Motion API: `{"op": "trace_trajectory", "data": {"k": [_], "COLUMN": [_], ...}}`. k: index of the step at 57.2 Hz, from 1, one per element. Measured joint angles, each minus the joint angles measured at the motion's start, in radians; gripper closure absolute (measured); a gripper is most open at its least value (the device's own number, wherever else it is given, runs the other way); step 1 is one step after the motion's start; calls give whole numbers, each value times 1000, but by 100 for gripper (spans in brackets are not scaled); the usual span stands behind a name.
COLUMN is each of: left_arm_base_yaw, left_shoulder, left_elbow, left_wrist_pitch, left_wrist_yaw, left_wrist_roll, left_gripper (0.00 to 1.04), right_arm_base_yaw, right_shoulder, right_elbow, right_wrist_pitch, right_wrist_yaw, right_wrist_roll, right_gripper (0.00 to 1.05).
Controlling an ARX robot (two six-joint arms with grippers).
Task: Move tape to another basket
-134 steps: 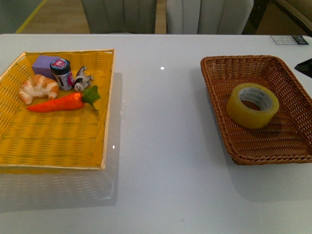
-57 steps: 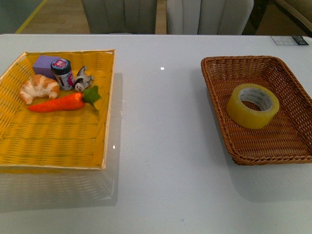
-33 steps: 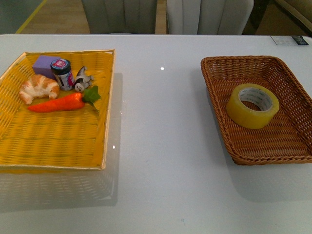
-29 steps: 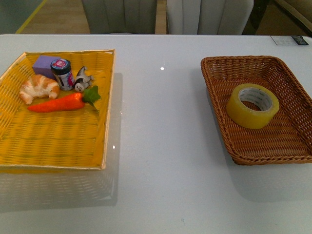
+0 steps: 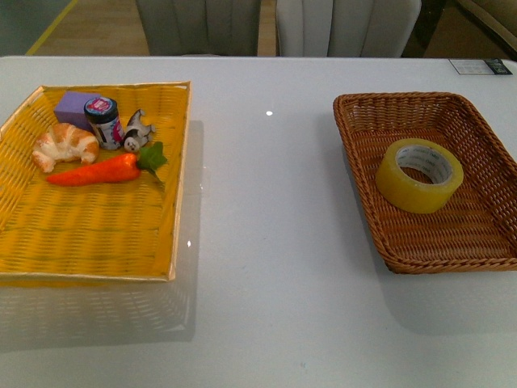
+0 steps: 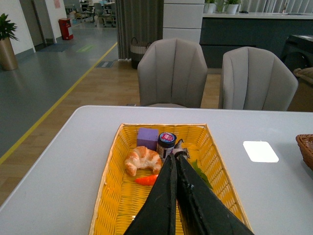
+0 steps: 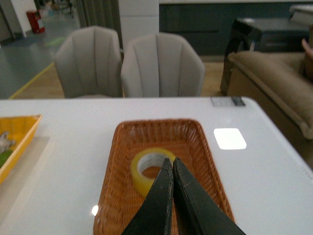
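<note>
1. While neither arm shows in the front view, we log the white table (image 5: 266,242) with two containers on it, well apart from each other.
2. Tape (image 5: 419,175): lies flat, core opening up, on the floor of the brown wicker basket (image 5: 355,145), on our right side of the table. It sits nearer the basket's far end than its near rim, touching no wall that we can make out.
3. Right gripper (image 7: 172,161): we see its two dark fingers pressed together tip to tip, nothing between them. In the right wrist view the tips overlap the right edge of the tape roll; whether they touch it we cannot tell.
4. Left gripper (image 6: 176,156): fingers likewise closed against each other, holding nothing. It hangs over the yellow tray (image 5: 97,242) on our left side.
5. Yellow tray contents, all clustered toward the far left corner: a purple block (image 5: 74,108), a small dark jar (image 5: 102,122) with a printed lid just beside it, a croissant (image 5: 64,145), a small black-and-white figurine (image 5: 136,132) lying on its side, and a toy carrot (image 5: 98,170) with green leaves lying in front of them.
6. Beyond the table we note two grey upholstered chairs (image 6: 171,73).
</note>
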Motion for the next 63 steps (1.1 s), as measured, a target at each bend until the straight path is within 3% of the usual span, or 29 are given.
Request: {"op": "trace_trajectory", "data": {"k": [18, 21, 38, 47, 51, 63], "left_arm_base_yaw": [0, 0, 0, 0, 0, 0], "left_shoulder": [0, 0, 0, 0, 0, 0], "left_elbow": [0, 0, 0, 0, 0, 0], "left_wrist_pitch": [0, 0, 0, 0, 0, 0], "left_wrist_yaw": [0, 0, 0, 0, 0, 0], "left_wrist_roll": [0, 0, 0, 0, 2, 2], "left_gripper": [103, 103, 50, 17, 7, 9], "right_arm_base_yaw": [1, 1, 1, 1, 1, 1], "right_shoulder": [-71, -71, -71, -71, -71, -71], "right_elbow": [0, 0, 0, 0, 0, 0], "right_wrist_pitch": [-42, -42, -42, -42, -42, -42], "right_wrist_yaw": [2, 2, 2, 2, 2, 2], "right_wrist_roll": [-1, -2, -2, -2, -2, -2], "right_gripper": [103, 95, 42, 9, 9, 9]}}
